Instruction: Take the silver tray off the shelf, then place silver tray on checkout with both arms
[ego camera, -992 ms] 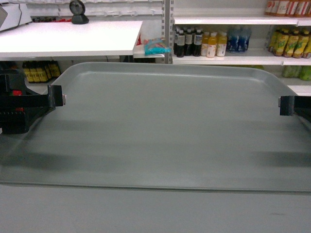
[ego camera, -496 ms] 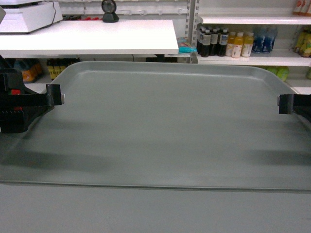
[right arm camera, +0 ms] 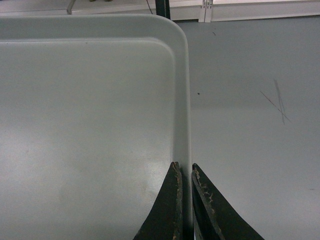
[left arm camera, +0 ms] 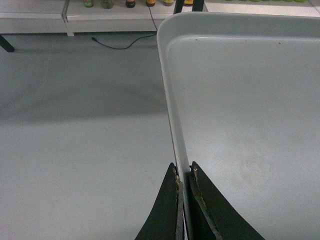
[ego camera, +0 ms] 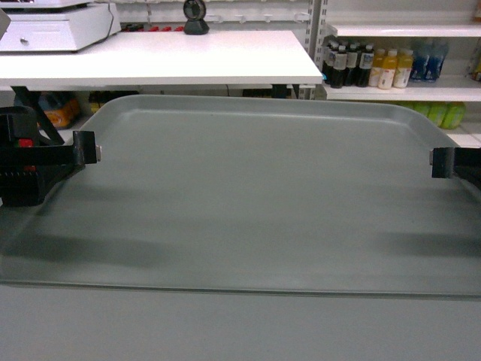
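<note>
the silver tray (ego camera: 255,195) was off the shelf, carried level above the floor, left gripper (left arm camera: 183,172) and right gripper (right arm camera: 184,170) each pinched on a side rim; the checkout (ego camera: 165,64) waited ahead, setting down left

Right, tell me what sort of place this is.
Probably a small shop or mock store: shelves of bottled drinks, and a white checkout table carrying a round black scanner and a white box machine.
</note>
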